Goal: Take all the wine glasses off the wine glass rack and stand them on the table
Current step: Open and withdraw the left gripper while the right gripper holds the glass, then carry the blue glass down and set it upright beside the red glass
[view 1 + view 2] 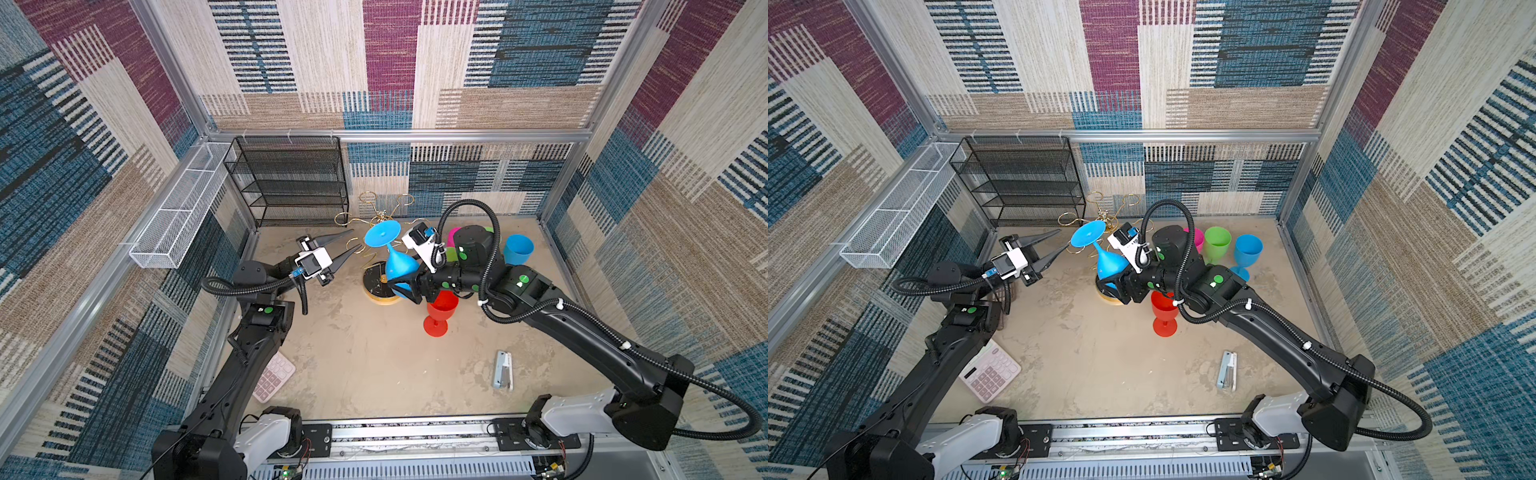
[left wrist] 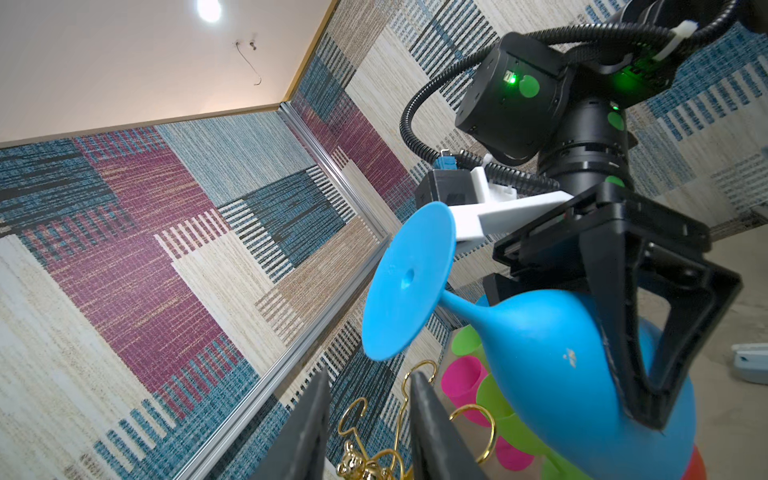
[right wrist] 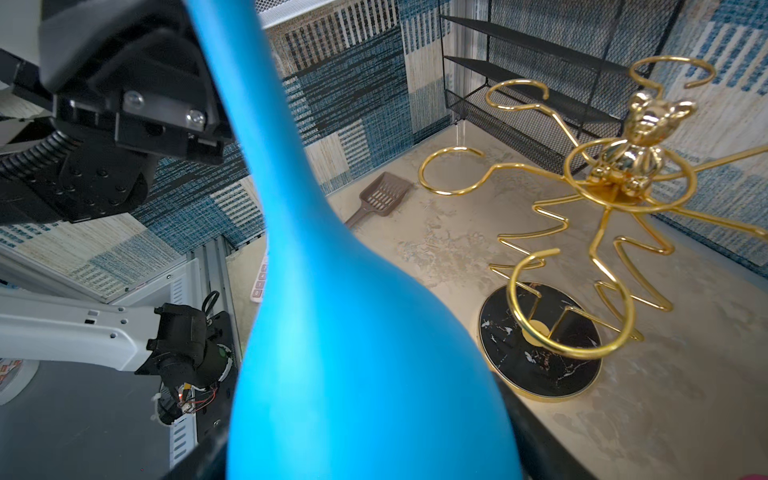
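Nearest you, toward the bottom of both top views, the table is bare apart from a pink calculator (image 1: 274, 376) at lower left and a stapler right of centre, so that is your set-down area. Just beyond it a red plastic goblet (image 1: 440, 311) stands right under the right wrist; it is the easiest thing to knock over, so lift before you pull back. Your right gripper (image 1: 401, 291) is clamped on the bowl of the blue plastic wine glass (image 1: 399, 266), which sits left of frame centre, upside down and tilted, foot uppermost. From the right wrist view every ring you can see on the gold wire wine glass rack (image 3: 602, 195) is empty and the stem stands beside it, so the glass looks free. The foot is close to the ring arms, though, so draw it away from them rather than across. Hold the grip steady; the bowl is smooth and rounded and may slip. The left gripper (image 1: 356, 239), jaws part open and empty, hovers by a rack arm left of centre. Farthest back stands a black mesh shelf unit (image 1: 291, 183).
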Available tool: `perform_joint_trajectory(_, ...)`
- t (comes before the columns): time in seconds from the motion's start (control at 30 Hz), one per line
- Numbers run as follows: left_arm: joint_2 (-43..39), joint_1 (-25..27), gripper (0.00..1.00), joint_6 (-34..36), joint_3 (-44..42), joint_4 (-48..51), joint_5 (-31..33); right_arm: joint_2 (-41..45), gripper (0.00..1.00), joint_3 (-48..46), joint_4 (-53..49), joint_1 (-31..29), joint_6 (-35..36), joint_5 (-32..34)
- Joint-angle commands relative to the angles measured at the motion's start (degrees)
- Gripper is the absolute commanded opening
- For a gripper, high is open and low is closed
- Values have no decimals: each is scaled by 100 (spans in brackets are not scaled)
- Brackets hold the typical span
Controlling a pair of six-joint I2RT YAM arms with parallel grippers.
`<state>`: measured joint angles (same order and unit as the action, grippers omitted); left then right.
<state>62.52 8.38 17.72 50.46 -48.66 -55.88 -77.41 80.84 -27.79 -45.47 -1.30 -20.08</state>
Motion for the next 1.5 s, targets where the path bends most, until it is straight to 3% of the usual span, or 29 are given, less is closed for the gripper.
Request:
perform_joint_trajectory(0.0, 0, 14, 35, 258, 15, -55, -125, -58, 33, -15, 326, -98, -90, -58)
perform_joint_trajectory(0.47, -143, 89, 34, 752, -9, 484, -406, -231, 31, -59, 404, -295, -186, -156)
perform_joint_trajectory(0.6, -244, 112, 29, 905, -26, 612, -399, -293, 32, -13, 393, -295, -239, -190)
perform_joint_trajectory(0.73, -297, 120, 17, 1042, -9, 735, -368, -351, 33, 46, 377, -295, -256, -228)
perform_joint_trajectory(0.87, -359, 120, 0, 1057, -35, 767, -168, -311, 43, 59, 419, -295, -313, -202)
perform_joint_trajectory(0.97, -435, 120, 0, 962, -131, 634, 211, -199, 61, 46, 528, -295, -400, -171)
perform_joint_trajectory(1.07, -482, 120, 0, 680, -244, 388, 658, -13, 82, 38, 721, -291, -532, -112)
perform_joint_trajectory(1.2, -632, 120, 0, -206, -255, 683, 1451, 491, 96, -145, 1237, -275, -778, 247)
perform_joint_trajectory(1.37, -976, 122, 0, -1911, -728, 847, 2885, 1359, 99, -571, 2060, -6, -1083, 537)
perform_joint_trajectory(1.47, -1286, 120, 0, -2854, -1249, 553, 3459, 1719, 92, -771, 2155, 208, -1224, 562)
